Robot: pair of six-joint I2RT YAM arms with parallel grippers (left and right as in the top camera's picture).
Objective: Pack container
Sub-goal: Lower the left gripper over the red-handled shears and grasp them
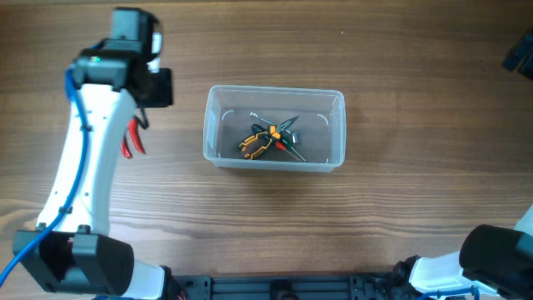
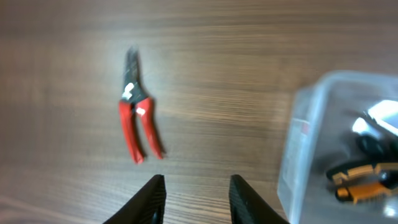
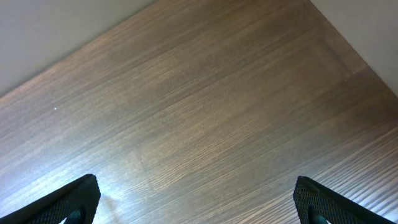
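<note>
The clear plastic container [image 1: 275,129] stands at the table's middle and holds an orange-and-black pliers [image 1: 256,142] and other small hand tools [image 1: 287,133]. Red-handled pliers [image 1: 133,143] lie on the table to its left, partly under my left arm. In the left wrist view the red pliers [image 2: 137,121] lie ahead on the left and the container's wall [image 2: 305,149] is at the right. My left gripper [image 2: 196,199] is open and empty, above bare wood between them. My right gripper [image 3: 196,199] is wide open and empty over bare wood.
The wooden table's far edge [image 3: 74,43] meets a pale wall in the right wrist view. A dark object [image 1: 520,54] sits at the overhead's top right edge. My left arm [image 1: 87,167] spans the table's left side.
</note>
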